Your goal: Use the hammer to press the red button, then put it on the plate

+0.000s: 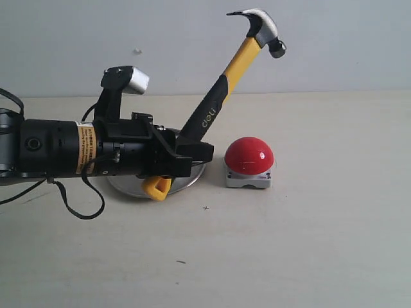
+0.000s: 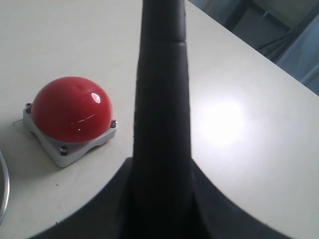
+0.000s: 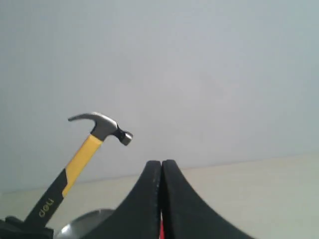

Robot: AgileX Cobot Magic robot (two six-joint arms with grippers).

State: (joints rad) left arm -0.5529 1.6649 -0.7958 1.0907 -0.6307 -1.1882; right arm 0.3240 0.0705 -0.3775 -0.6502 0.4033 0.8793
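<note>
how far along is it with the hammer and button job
Done: the left gripper holds the hammer by its black handle, off the table. In hand: the head is tilted high above the red button, not touching it; whether it was already pressed can't be told. Left: laying the hammer on the plate near the gripper.

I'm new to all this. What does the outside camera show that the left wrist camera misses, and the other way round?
Only the exterior view shows the whole hammer: its dark head raised high, its yellow neck, and its yellow end sticking out below the left gripper that clamps the handle. Only the left wrist view shows the small screws at the corners of the red button's base and a bright glare on the table. Both show the button, the hammer's black handle and part of the plate's rim.
</note>
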